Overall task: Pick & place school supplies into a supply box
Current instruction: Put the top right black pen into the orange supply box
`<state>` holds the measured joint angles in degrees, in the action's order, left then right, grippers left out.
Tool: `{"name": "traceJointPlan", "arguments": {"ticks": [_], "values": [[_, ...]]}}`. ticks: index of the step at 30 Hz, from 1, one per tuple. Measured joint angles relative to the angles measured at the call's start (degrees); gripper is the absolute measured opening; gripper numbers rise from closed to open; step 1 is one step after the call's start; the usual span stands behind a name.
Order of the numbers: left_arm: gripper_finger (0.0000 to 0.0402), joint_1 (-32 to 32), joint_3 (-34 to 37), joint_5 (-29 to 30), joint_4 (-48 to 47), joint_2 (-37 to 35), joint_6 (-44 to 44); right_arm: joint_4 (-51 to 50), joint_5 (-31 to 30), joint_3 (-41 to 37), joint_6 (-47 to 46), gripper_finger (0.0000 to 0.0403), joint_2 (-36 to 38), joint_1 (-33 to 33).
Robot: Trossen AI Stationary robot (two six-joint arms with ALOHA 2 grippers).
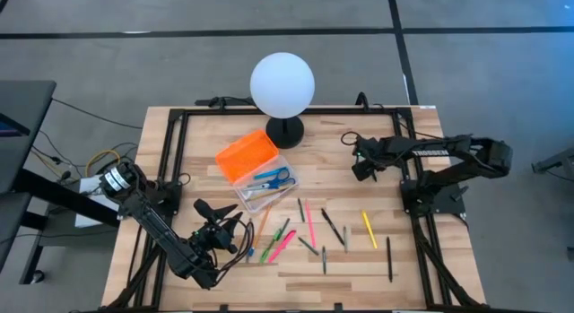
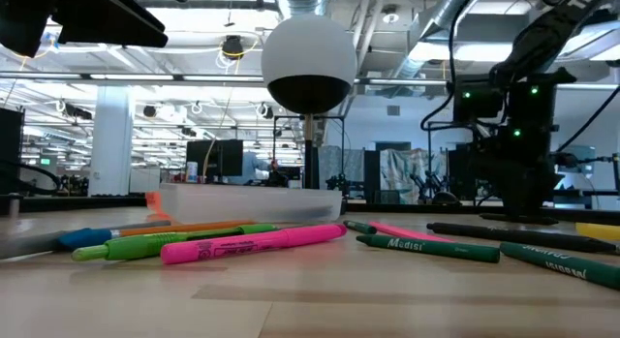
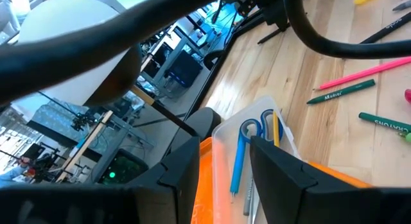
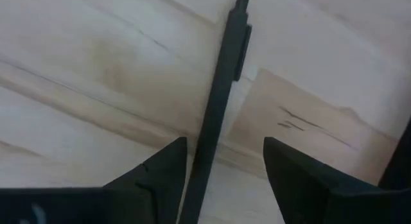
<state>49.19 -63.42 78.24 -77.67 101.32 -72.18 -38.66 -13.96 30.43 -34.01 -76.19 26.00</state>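
Note:
The supply box (image 1: 266,183), clear with its orange lid (image 1: 245,156) open beside it, stands mid-table and holds blue-handled scissors (image 3: 252,129) and a few pens. Several pens and markers lie on the wood to its near right: pink (image 1: 310,223), green (image 1: 276,237), yellow (image 1: 368,228), black (image 1: 388,257). My left gripper (image 1: 218,220) hovers at the near left, open and empty (image 3: 221,153), facing the box. My right gripper (image 1: 359,165) is at the far right, open (image 4: 225,146), with its fingers on either side of a black pen (image 4: 221,89) on the wood.
A white globe lamp (image 1: 282,84) on a black base stands just behind the box. Black frame rails (image 1: 170,160) run along the table's left, right and far sides. In the low view a pink highlighter (image 2: 252,243) and green markers (image 2: 426,244) lie nearest.

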Motion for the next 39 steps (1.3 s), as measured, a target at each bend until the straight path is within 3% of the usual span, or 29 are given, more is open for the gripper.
{"name": "traceJointPlan", "arguments": {"ticks": [7,19,39], "values": [[0.0132,0.0,0.0,-1.3,0.0,0.0,0.0,2.4,2.7,0.5,3.2,0.0137,-4.0,1.1],[0.0132,0.0,0.0,-2.4,0.1,0.0,0.0,3.6,4.1,-0.1,6.1,0.0012,-2.2,-1.2],[0.0132,0.0,0.0,-2.4,0.0,0.0,0.0,3.3,-2.0,-0.2,8.8,0.0011,-2.2,-9.6]]}}
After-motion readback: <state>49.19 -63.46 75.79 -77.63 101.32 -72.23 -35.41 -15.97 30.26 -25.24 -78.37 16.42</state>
